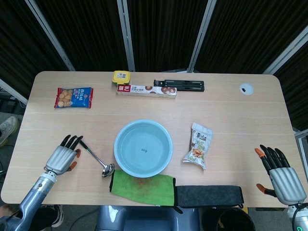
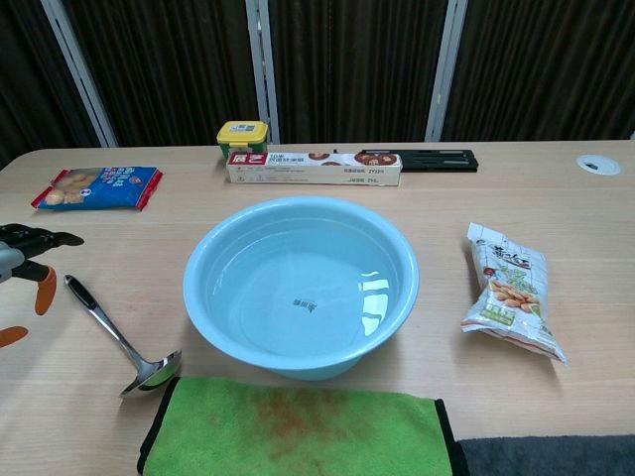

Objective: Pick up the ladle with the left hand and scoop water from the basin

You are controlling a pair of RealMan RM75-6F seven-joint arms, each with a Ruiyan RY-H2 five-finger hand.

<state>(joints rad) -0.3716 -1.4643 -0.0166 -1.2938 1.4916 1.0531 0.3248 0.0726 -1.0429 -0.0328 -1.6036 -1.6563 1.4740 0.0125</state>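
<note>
Where bare table (image 1: 250, 120) spreads, left robot hand (image 1: 61, 158) released beside ladle (image 1: 94, 158) (near edge), right robot hand (image 1: 281, 177) released.

Head view looks steeply down from high over the whole worktop (image 1: 231, 101); chest view sits low, near, facing forward. Both share the basin (image 1: 143, 147).

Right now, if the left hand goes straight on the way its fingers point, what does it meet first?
Probably the ladle: the left hand has its fingers beside the black handle end. Beyond that lies bare table. Height above the handle is unclear.
</note>
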